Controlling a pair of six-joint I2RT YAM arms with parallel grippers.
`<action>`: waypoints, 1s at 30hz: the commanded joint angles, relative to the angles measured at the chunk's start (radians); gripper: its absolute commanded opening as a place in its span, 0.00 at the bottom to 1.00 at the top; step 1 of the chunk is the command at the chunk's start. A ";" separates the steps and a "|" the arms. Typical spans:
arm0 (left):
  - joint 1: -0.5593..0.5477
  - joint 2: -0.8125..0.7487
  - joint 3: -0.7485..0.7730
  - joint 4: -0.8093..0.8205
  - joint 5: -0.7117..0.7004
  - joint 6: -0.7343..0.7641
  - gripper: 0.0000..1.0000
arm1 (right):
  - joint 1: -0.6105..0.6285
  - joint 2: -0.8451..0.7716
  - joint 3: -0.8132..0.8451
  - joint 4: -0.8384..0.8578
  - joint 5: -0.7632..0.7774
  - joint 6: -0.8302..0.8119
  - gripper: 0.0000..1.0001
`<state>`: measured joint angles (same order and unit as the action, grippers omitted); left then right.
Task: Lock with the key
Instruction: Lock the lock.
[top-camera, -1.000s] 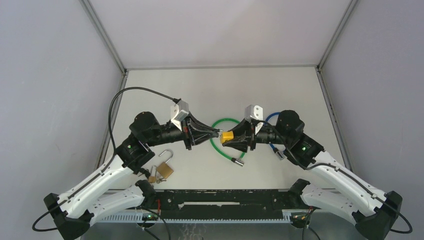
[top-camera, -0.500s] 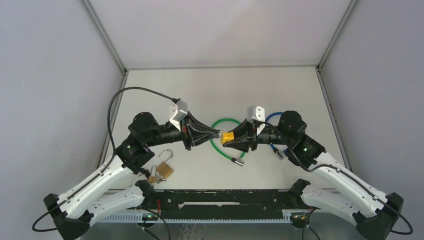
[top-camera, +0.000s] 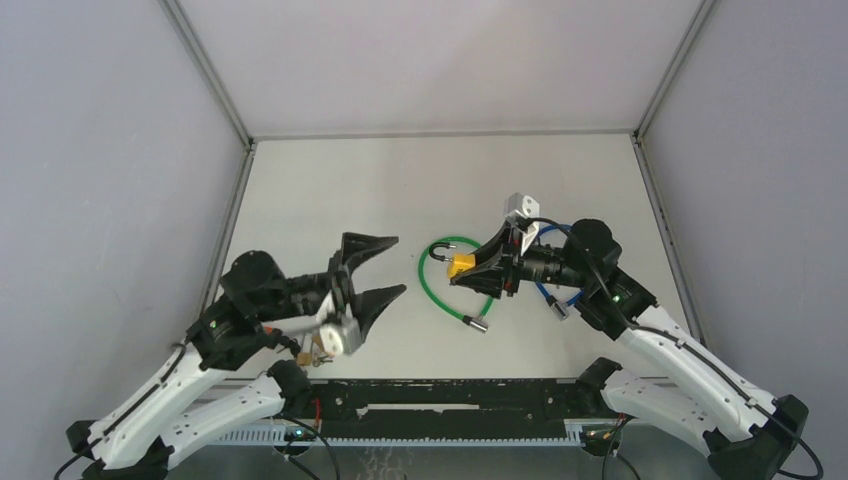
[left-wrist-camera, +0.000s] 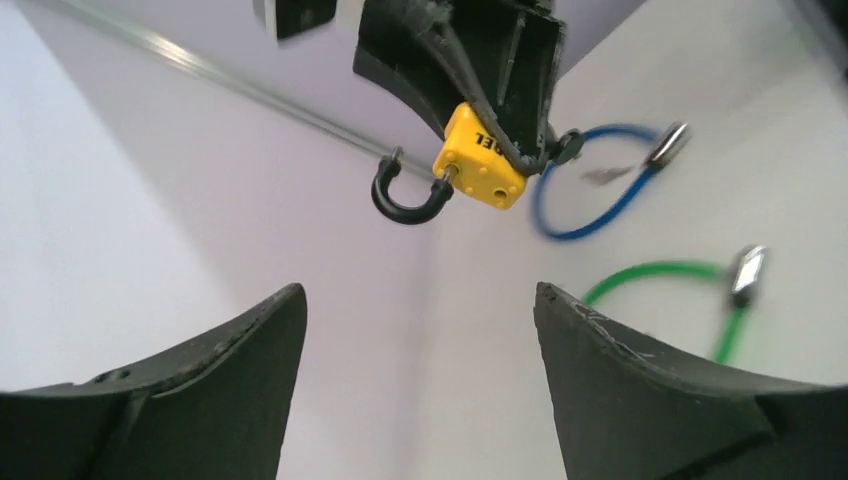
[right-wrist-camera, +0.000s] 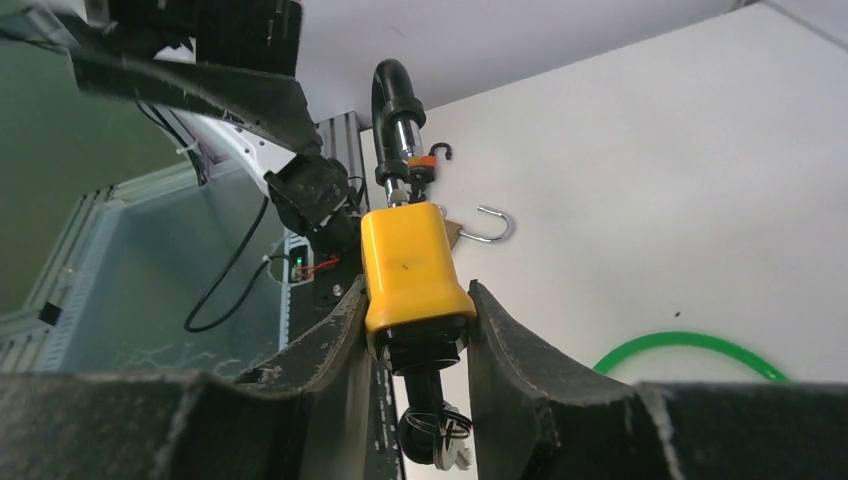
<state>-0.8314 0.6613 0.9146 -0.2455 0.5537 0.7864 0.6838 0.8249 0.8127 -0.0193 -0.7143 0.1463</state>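
Over white tabletop (top-camera: 400, 180), mid-frame: yellow padlock (top-camera: 459, 267) pinched firmly in right gripper (top-camera: 478, 270), black shackle pointing left, apparently unlatched. Backed off to lower left since a second ago, left gripper (top-camera: 398, 264) gaping, empty. Locking likely unfinished.

Yellow padlock (left-wrist-camera: 478, 162), black shackle (left-wrist-camera: 403, 213) open.

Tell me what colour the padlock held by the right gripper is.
Yellow padlock, black shackle; clearest in the right wrist view.
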 joint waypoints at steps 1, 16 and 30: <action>-0.046 -0.069 -0.101 -0.054 0.004 1.069 0.84 | 0.014 0.015 0.057 0.039 0.085 0.157 0.00; -0.044 0.072 -0.232 0.296 0.035 1.638 0.67 | 0.130 0.054 0.082 0.090 0.126 0.176 0.00; -0.051 0.055 -0.229 0.296 -0.007 1.558 0.14 | 0.142 0.068 0.109 0.047 0.118 0.133 0.00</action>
<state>-0.8787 0.7315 0.6777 0.0280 0.5697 2.0872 0.8143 0.9020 0.8501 -0.0391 -0.5804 0.2935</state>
